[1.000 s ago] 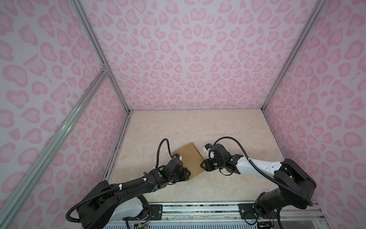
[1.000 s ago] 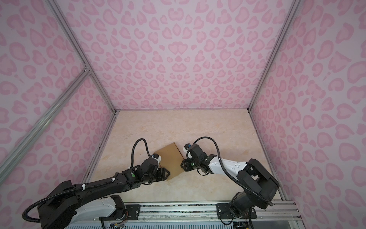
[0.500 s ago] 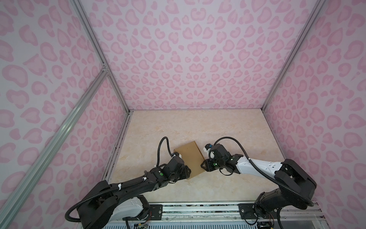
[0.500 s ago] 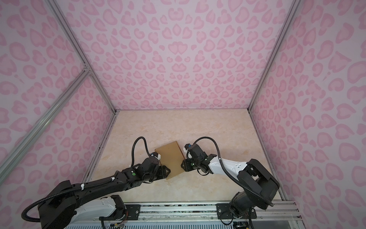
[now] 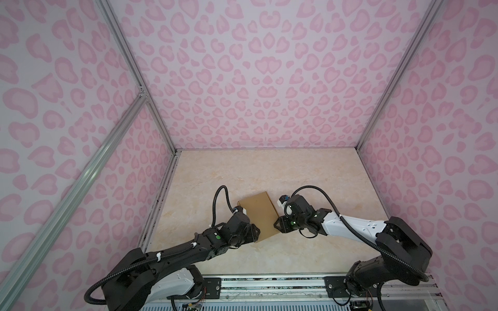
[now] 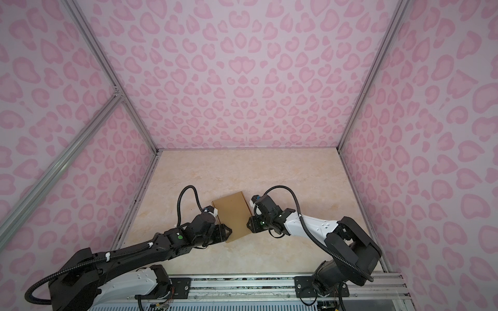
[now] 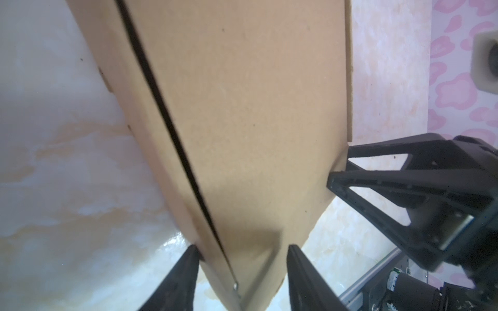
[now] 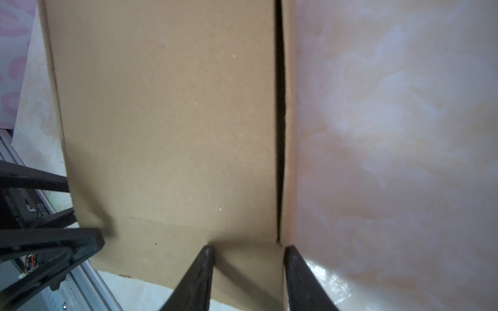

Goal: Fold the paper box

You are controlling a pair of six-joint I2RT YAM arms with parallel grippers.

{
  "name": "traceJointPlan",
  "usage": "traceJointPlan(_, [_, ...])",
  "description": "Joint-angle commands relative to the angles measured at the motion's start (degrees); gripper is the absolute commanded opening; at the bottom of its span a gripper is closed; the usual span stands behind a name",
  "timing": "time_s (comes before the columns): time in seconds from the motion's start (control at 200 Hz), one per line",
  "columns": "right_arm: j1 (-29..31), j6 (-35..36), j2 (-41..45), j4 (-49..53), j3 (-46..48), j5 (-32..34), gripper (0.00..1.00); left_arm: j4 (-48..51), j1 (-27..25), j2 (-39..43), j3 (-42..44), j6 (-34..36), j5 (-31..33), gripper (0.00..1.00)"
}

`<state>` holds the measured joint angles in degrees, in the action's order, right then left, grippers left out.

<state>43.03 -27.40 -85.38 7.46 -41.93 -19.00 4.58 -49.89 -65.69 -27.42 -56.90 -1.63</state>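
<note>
Paper box [image 5: 260,215] between both half-open pairs of jaws, corners within each gap.

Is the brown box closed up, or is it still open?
Nearly closed. The paper box has its lid folded down flat on top, but both wrist views show a thin dark gap left along one edge.

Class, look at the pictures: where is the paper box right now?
In both top views the paper box lies on the table, near its front middle, between the left gripper at its near-left corner and the right gripper at its right edge.
</note>
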Motion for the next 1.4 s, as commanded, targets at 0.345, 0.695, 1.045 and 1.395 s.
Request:
traceJointPlan(0.345, [0.28,0.42,-0.28,1.41,-1.15,-0.68,0.44,0.00,-0.12,2.80,0.52,-1.10,-0.59,0.59])
traceJointPlan(0.695, [0.26,0.37,-0.64,1.92,-1.57,-0.44,0.44,3.63,-0.12,3.07,-0.88,-1.69,1.01,0.60])
traceJointPlan(1.045, [0.30,0.06,-0.96,1.50,-1.55,-0.51,0.44,3.24,-0.80,3.20,-0.12,-3.28,0.62,0.60])
traceJointPlan(1.395, [0.39,-0.28,-1.12,1.15,-1.83,-0.74,0.44,2.23,-2.13,0.86,-0.21,-3.42,1.24,0.59])
